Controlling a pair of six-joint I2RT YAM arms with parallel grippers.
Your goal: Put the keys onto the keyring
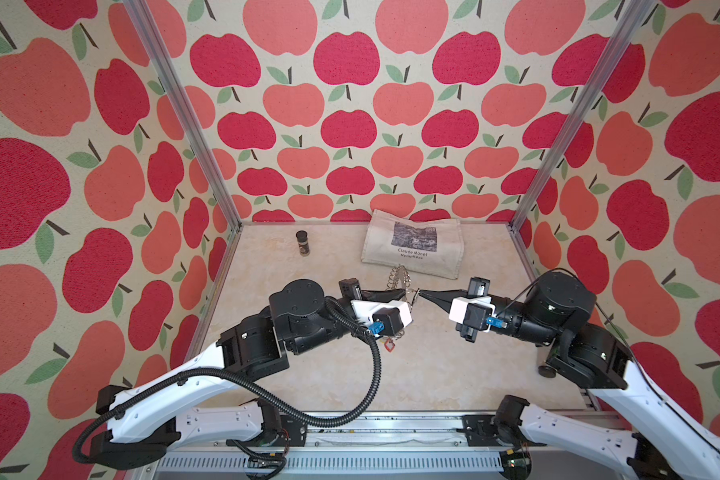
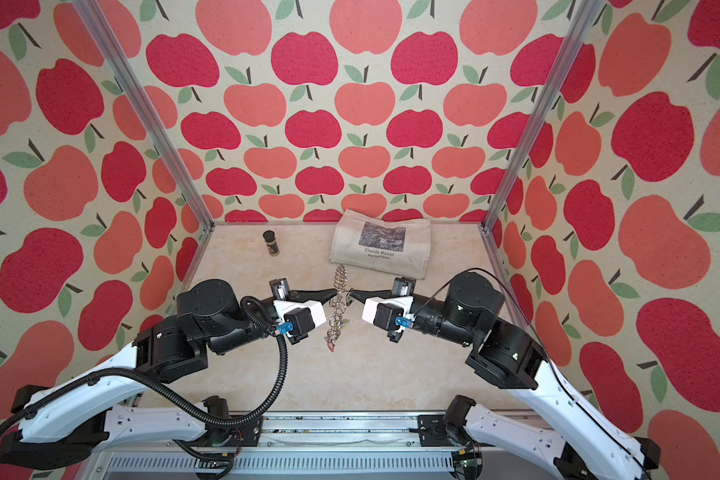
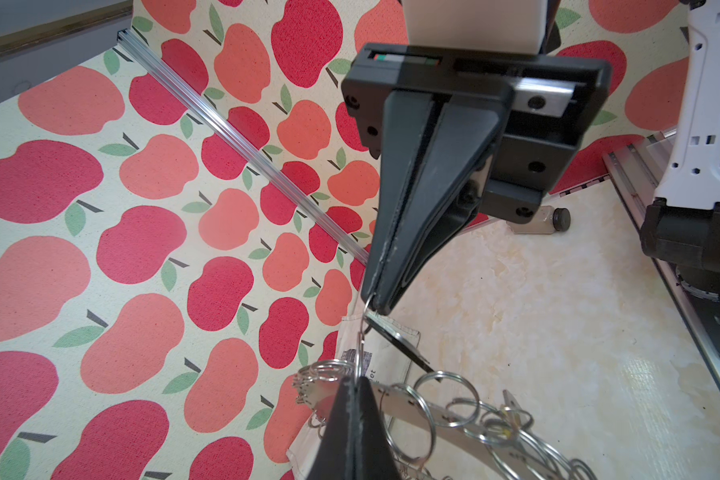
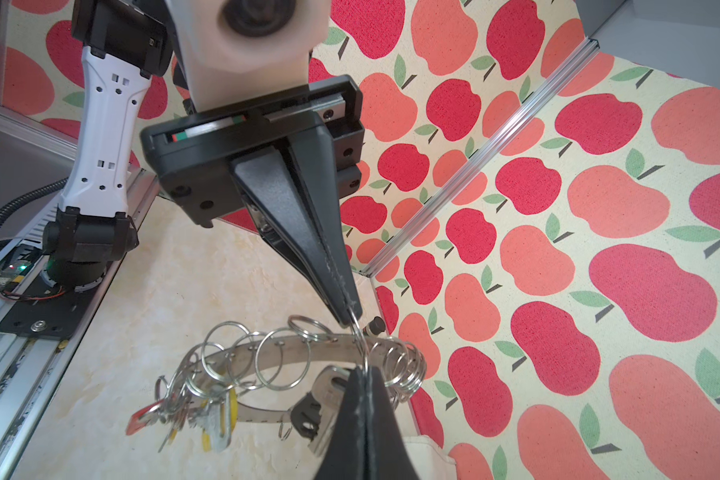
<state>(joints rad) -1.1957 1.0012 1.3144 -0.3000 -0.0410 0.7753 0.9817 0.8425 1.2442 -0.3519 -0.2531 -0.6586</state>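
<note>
Top views both show a pale marbled tabletop [image 1: 350,374] boxed in by apple-print walls [image 1: 346,124], with a tote bag [image 1: 414,243] and a small jar [image 1: 303,243] at the far edge. Mid-table, the left gripper [image 2: 335,293] and right gripper [image 2: 350,294] meet tip to tip. Each is clamped tight on the same thin wire ring [image 4: 363,347] of the keyring [image 4: 292,345], which dangles between them above the surface. The keys [image 4: 319,399], black tag and all, hang just beside the right gripper's tips.

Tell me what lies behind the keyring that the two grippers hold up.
A beige tote bag printed "Claude Monet" lies on the table behind the keyring. Its cloth hides anything inside it.
</note>
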